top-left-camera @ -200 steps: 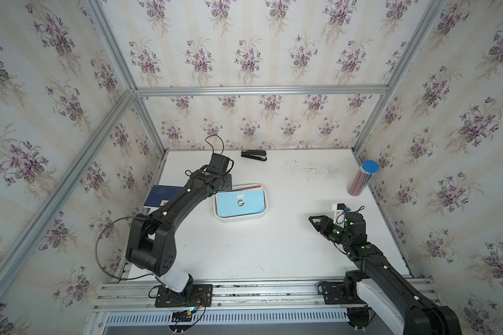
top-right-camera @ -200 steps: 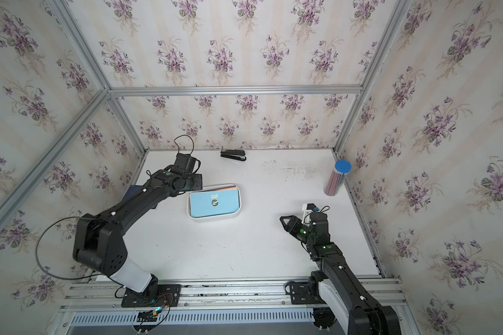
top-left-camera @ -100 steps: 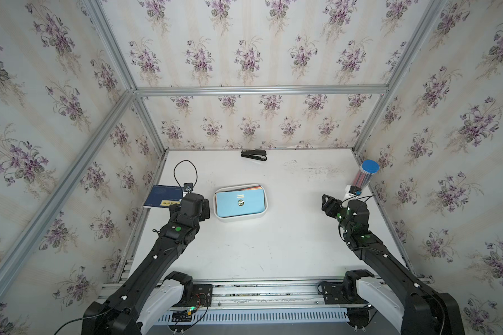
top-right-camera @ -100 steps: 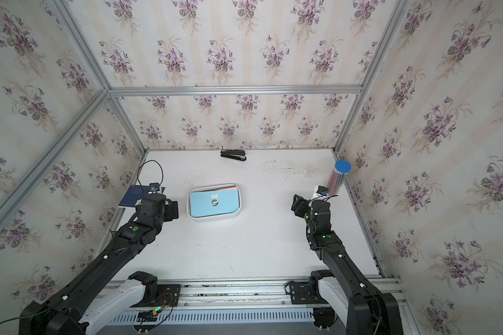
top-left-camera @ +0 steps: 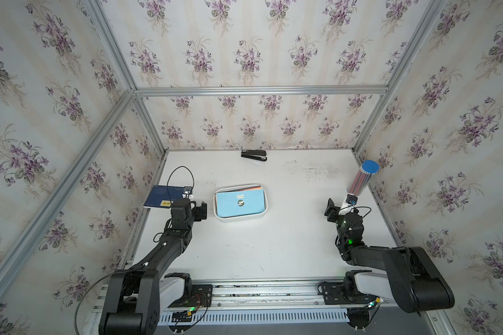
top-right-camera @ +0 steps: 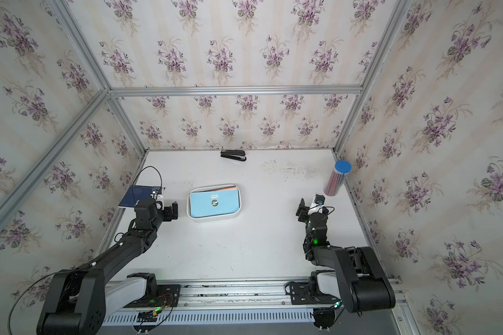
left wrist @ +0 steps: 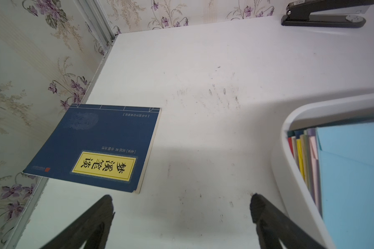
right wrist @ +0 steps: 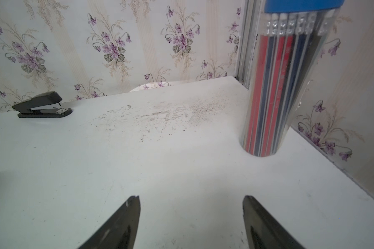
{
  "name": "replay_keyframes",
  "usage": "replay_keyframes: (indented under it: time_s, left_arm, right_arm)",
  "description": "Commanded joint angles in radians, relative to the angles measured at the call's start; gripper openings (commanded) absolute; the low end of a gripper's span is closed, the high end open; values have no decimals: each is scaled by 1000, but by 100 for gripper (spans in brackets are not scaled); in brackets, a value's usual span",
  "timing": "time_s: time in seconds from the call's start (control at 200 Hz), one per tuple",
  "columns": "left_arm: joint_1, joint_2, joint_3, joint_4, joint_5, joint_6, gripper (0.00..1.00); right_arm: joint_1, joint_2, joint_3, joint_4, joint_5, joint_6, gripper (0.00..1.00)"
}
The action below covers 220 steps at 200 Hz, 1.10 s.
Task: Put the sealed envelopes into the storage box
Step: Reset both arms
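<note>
Lying stacked inside the box (top-left-camera: 241,219) at mid-table, the envelopes (top-left-camera: 233,207) show a light blue one on top, its round seal facing up. Red, yellow and lilac edges line the stack's side in the left wrist view. The left gripper (left wrist: 181,198) sits between the book (left wrist: 95,146) and the box, jaws wide and empty. The right gripper (right wrist: 191,198) sits near the tube (right wrist: 268,86) by the table's (top-left-camera: 273,246) right edge, jaws apart, nothing between them. A stapler (right wrist: 42,105) lies along the back wall.
</note>
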Motion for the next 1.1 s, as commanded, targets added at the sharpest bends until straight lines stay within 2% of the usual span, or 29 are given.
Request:
replay_keyframes:
  time_s: [0.0, 0.06, 0.16, 0.21, 0.28, 0.325, 0.395, 0.51, 0.595, 0.615, 0.63, 0.7, 0.769, 0.869, 0.944, 1.019, 1.094]
  left_arm:
    - [45, 56, -5, 200, 193, 11, 100]
    - [55, 112, -34, 304, 211, 14, 100]
    - [53, 211, -31, 403, 244, 27, 100]
    - [51, 221, 41, 276, 284, 56, 100]
    - [44, 274, 94, 222, 296, 72, 100]
    - [46, 284, 132, 155, 290, 67, 100]
    - [46, 290, 134, 154, 287, 67, 100]
    - [46, 296, 138, 154, 287, 66, 100]
    - [43, 291, 137, 149, 278, 66, 100]
    - [41, 290, 136, 153, 276, 66, 100]
    - [40, 291, 135, 154, 275, 66, 100]
    - [36, 289, 135, 153, 264, 67, 100]
    - [33, 290, 137, 148, 259, 67, 100]
    - [32, 290, 137, 149, 259, 67, 100]
    - [32, 290, 137, 149, 257, 67, 100]
    - [32, 290, 137, 149, 257, 67, 100]
    - [31, 289, 138, 148, 256, 67, 100]
  right_arm:
    - [-20, 156, -45, 459, -49, -51, 79]
    - [-25, 269, -73, 651, -42, -55, 84]
    - [-36, 165, 8, 342, -94, -40, 83]
    - [-39, 209, 41, 360, -119, -57, 83]
    - [-42, 176, 113, 160, -115, -43, 83]
    - [-49, 199, 133, 168, -124, -43, 83]
    - [-53, 186, 145, 105, -128, -36, 83]
    - [-61, 192, 151, 103, -140, -32, 87]
    - [-63, 190, 145, 117, -145, -32, 90]
    - [-63, 190, 141, 123, -147, -32, 98]
    - [-63, 191, 138, 131, -147, -32, 100]
    - [-63, 184, 124, 139, -148, -30, 100]
    - [-63, 183, 81, 242, -157, -35, 100]
    - [-63, 183, -26, 436, -155, -37, 100]
    - [-63, 235, -117, 654, -140, -31, 100]
    - [-63, 205, -77, 552, -104, -17, 100]
    - [-63, 224, -87, 603, -77, -9, 100]
